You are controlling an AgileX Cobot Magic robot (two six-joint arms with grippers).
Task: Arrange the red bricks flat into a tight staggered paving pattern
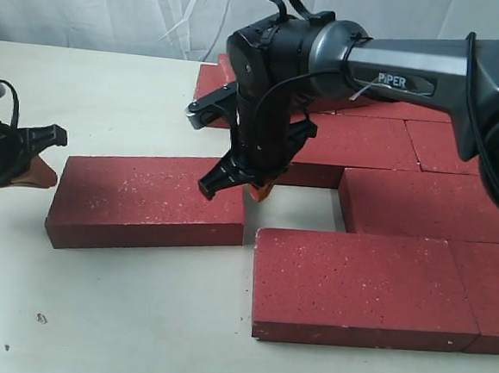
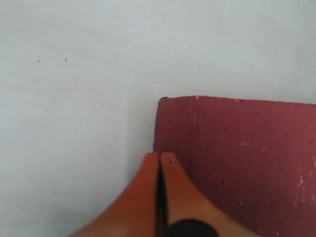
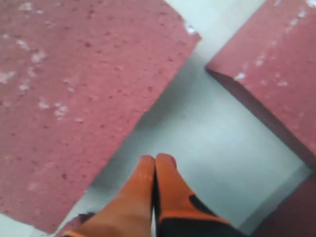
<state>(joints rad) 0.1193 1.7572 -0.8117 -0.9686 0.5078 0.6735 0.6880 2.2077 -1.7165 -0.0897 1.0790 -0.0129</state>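
Several red bricks lie flat on the table. A loose brick (image 1: pixel 149 200) sits apart at the left; the others form staggered rows, among them a front brick (image 1: pixel 363 286) and a middle-row brick (image 1: pixel 429 205). My left gripper (image 1: pixel 39 172) is shut and empty, its orange fingertips (image 2: pixel 170 160) at the loose brick's (image 2: pixel 237 158) left end corner. My right gripper (image 1: pixel 260 190) is shut and empty too, over the bare gap at the loose brick's right end. Its fingertips (image 3: pixel 165 163) point at table between one brick (image 3: pixel 74 98) and another (image 3: pixel 276 64).
More bricks fill the back rows (image 1: pixel 357 141) and the right edge (image 1: pixel 491 296). A white cloth backdrop (image 1: pixel 117 8) hangs behind the cream table (image 1: pixel 93 312). The right arm's grey body (image 1: pixel 431 71) spans the laid bricks.
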